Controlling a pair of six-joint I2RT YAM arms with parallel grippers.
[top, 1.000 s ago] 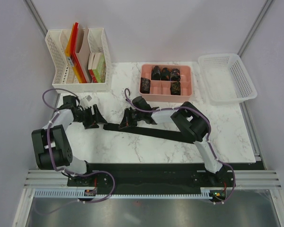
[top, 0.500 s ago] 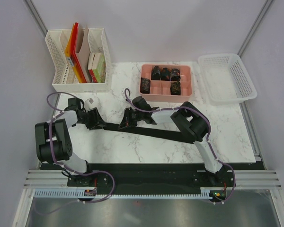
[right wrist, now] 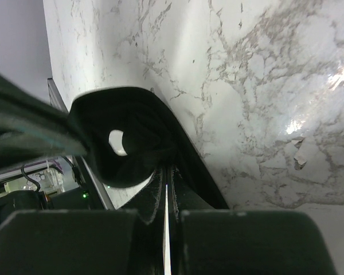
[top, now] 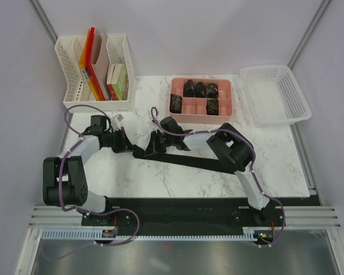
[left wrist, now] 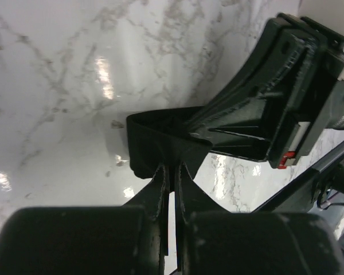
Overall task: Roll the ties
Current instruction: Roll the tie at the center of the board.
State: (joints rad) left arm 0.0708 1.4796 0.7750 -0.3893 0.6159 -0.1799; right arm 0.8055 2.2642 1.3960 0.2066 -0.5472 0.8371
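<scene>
Since the prior frame, left gripper (top: 128,146) has advanced toward right gripper (top: 153,144), both clamped shut on one end of the limp, light, slippery necktie (top: 195,161) lying across the marble table (top: 160,180); hold it at the fold.

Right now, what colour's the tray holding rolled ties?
Pink tray; best seen in top external view.

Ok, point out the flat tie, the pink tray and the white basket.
tie (top: 189,161), top view, middle of the strip.
pink tray (top: 193,107), top view, an empty compartment.
white basket (top: 275,94), top view, its bare floor.
</scene>
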